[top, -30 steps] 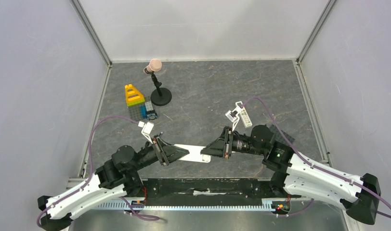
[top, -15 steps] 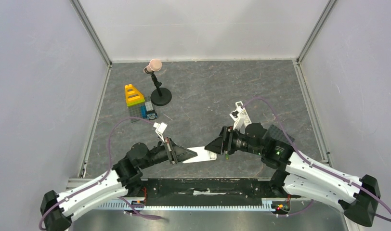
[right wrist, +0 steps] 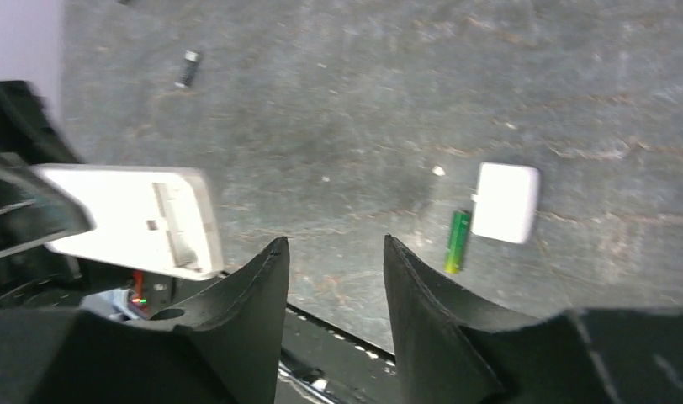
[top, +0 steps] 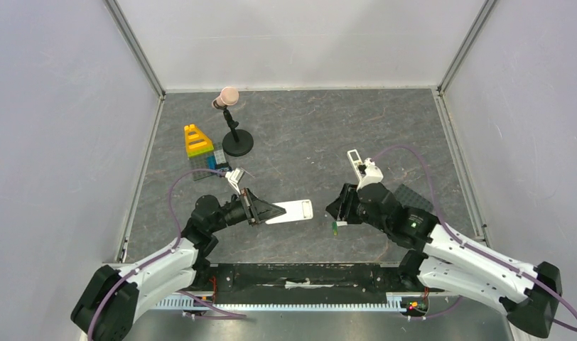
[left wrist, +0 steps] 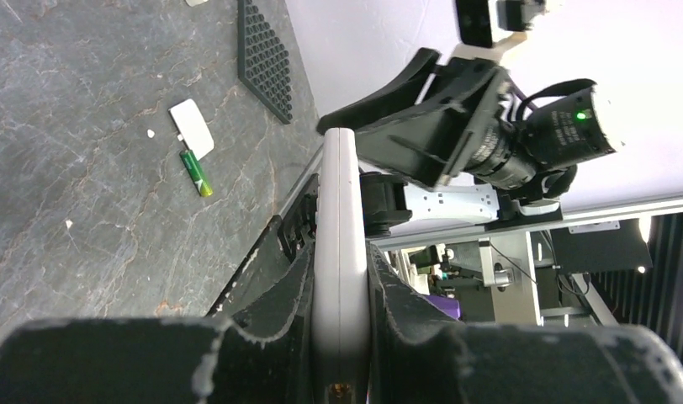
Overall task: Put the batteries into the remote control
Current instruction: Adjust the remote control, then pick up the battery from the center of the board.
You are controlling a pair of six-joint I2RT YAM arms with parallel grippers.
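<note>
Two end effectors face each other low in the overhead view, near the front edge of the grey tabletop (top: 307, 142). The left end effector (top: 263, 211) is clamped on one end of the remote (top: 293, 211), its fingers (left wrist: 271, 295) pressed against the two broad faces. The remote's long axis runs left to right across the overhead frame. Its free end points right, toward the right end effector (top: 335, 208), with a gap between them. The left wrist view shows the remote edge-on as a thin white bar rising up the middle of the frame, lifted off the tabletop. In the right wrist view its plain white back faces the camera at the left of the frame, and the battery bay (right wrist: 166, 219) near the free end is uncovered and shows no battery.

The right end effector's fingers stand apart with nothing between them.

One green battery (right wrist: 458, 240) lies flat on the tabletop at the right of the right wrist frame, its long axis nearly straight up and down there. Its upper end is just beside a small white cover (right wrist: 506, 202), also lying flat. One dark battery (right wrist: 187, 67) lies in the upper left of that frame, well apart from both.

A slimmer white remote (top: 355, 158) lies above the right arm in the overhead view.
</note>
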